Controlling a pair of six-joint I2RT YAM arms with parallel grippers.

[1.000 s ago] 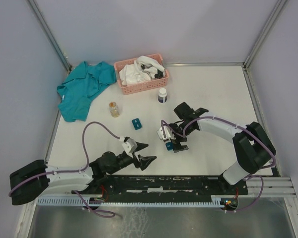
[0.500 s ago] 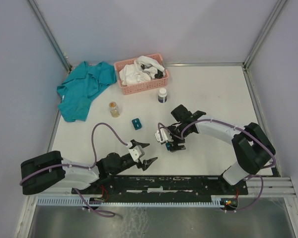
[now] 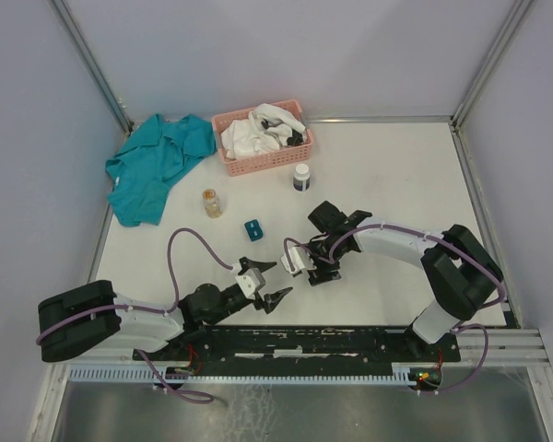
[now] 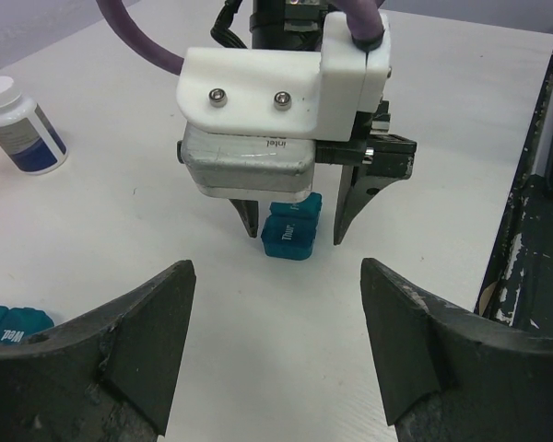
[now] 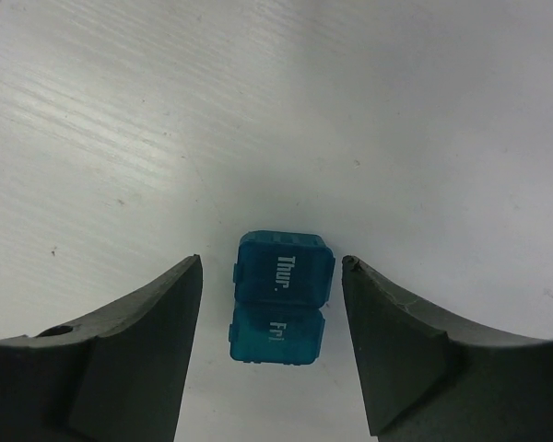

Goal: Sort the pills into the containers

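One teal container, a two-cell box marked "Thur." and "Fri.", lies closed on the white table. My right gripper is open just above it, one finger on each side with a gap at both. The left wrist view shows the same box between the right gripper's fingers. My left gripper is open and empty, low over the table and facing that box from a short way off. The second teal container lies alone to the left. No loose pills show.
A white pill bottle and a small amber bottle stand farther back. A pink lattice basket holding white cloth is at the back, with a teal garment at the back left. The metal frame runs along the table edges.
My right gripper has come down a little, still over the teal box. My left arm has turned a little, and its gripper points at that box.
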